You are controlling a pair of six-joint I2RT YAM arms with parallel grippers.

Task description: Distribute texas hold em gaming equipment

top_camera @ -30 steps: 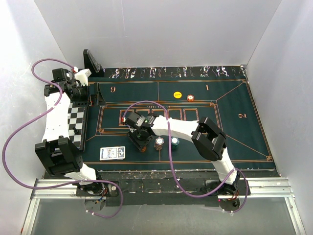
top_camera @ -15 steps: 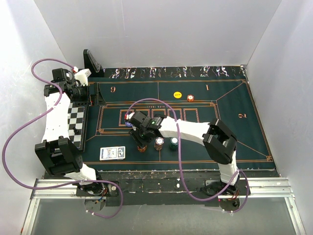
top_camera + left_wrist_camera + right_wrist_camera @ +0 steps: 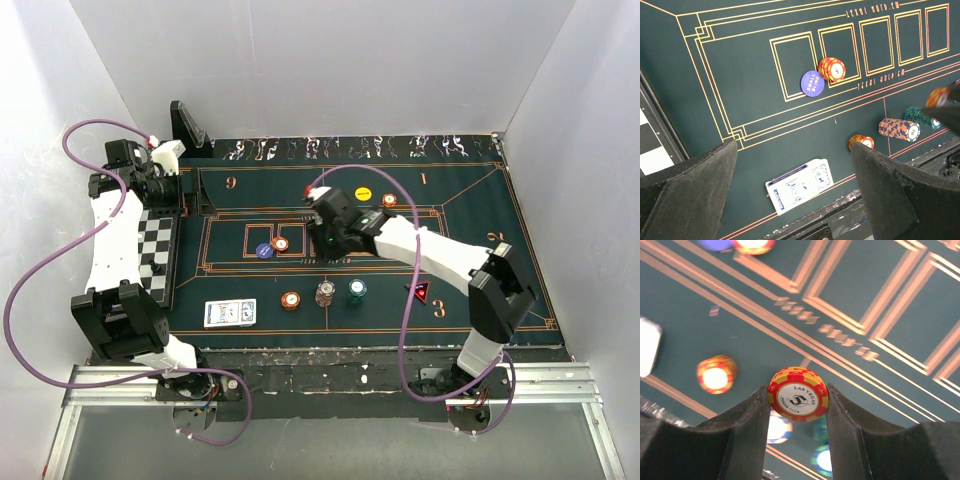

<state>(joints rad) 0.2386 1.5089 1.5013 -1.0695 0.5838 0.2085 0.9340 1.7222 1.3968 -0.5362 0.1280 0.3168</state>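
My right gripper [image 3: 798,396] is shut on a short stack of red-and-yellow chips [image 3: 798,394], held upright above the dark green mat [image 3: 470,215]. From above, that gripper [image 3: 328,238] hangs over the mat's middle boxes. On the mat lie an orange chip stack [image 3: 290,300], a white-topped stack [image 3: 325,293], a teal stack [image 3: 357,290], a blue disc [image 3: 264,251] touching an orange chip [image 3: 281,243], a yellow disc [image 3: 363,193], another orange chip [image 3: 389,200], a red triangular marker [image 3: 422,292] and the blue-backed cards [image 3: 800,185]. My left gripper [image 3: 794,147] is open and empty, high over the mat's left end.
A black-and-white chequered board [image 3: 158,250] lies along the mat's left edge under my left arm. A black stand [image 3: 188,128] sits at the far left corner. White walls close in on three sides. Purple cables loop off both arms.
My right gripper has lifted from the orange stack near the front and carried the chips back and to the right over the mat's middle. The left arm has not moved.
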